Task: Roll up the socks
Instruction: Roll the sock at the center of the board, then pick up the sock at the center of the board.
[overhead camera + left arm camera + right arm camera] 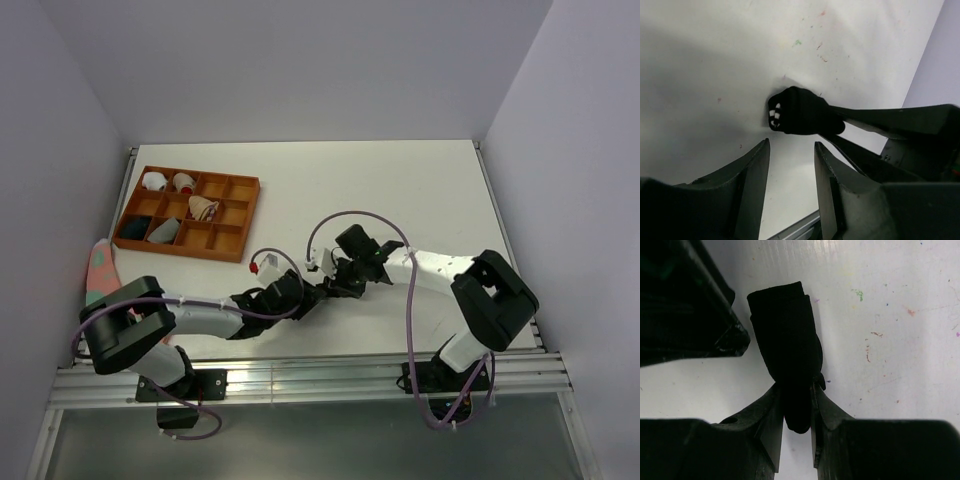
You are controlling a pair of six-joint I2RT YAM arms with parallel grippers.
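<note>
The black sock [785, 335] looked only partly rolled near the table [400, 190]'s near edge, pinched by the right gripper [797, 392], while the left gripper [791, 145] stood spread and empty; more rolling seemed left.

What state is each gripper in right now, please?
Left gripper: open, holding nothing.
Right gripper: closed on the black sock.

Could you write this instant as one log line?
black sock: partly rolled | right gripper: shut on black sock | left gripper: open, empty, near it
</note>
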